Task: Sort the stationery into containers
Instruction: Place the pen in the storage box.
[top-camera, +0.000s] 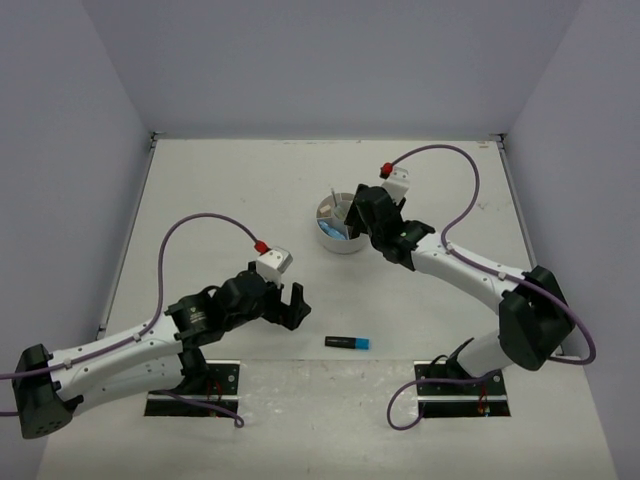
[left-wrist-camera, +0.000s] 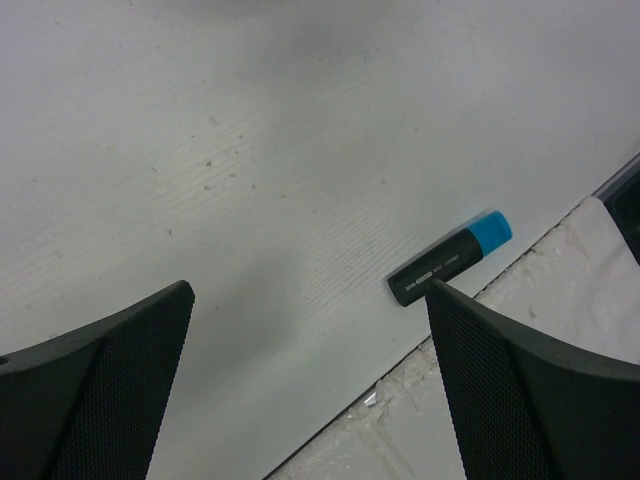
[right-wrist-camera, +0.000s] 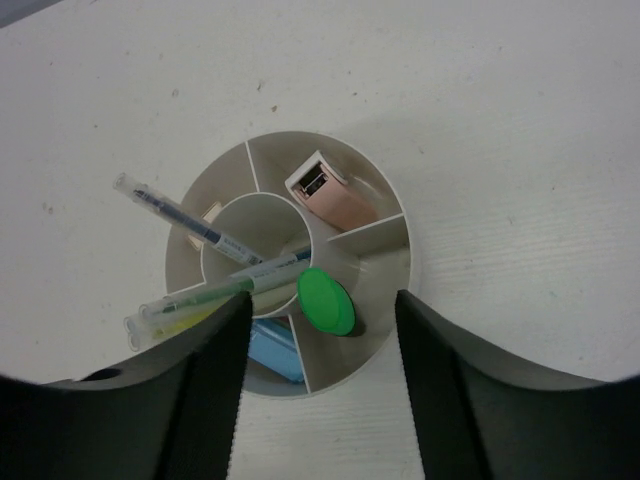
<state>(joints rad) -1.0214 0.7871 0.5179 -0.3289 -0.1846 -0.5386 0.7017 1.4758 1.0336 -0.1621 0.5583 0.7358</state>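
Stationery mostly sits in the organiser (top-camera: 340, 222) at frame centre; a blue highlighter (top-camera: 346, 342) lies loose on the desk (top-camera: 220, 190). Left pincer (top-camera: 290, 306) gapes empty; right pincer (right-wrist-camera: 320, 385) hangs parted, empty, above a green-capped highlighter (right-wrist-camera: 326, 300).

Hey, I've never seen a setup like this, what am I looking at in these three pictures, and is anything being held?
Two robot arms are bolted to a white table. One picture looks down from above; the other two come from cameras on each wrist. The left gripper hangs open over a blue highlighter lying on the table. The right gripper hovers, jaws apart, above a round white organiser holding pens, a boxy pink item and a green-capped highlighter. Neither holds anything.
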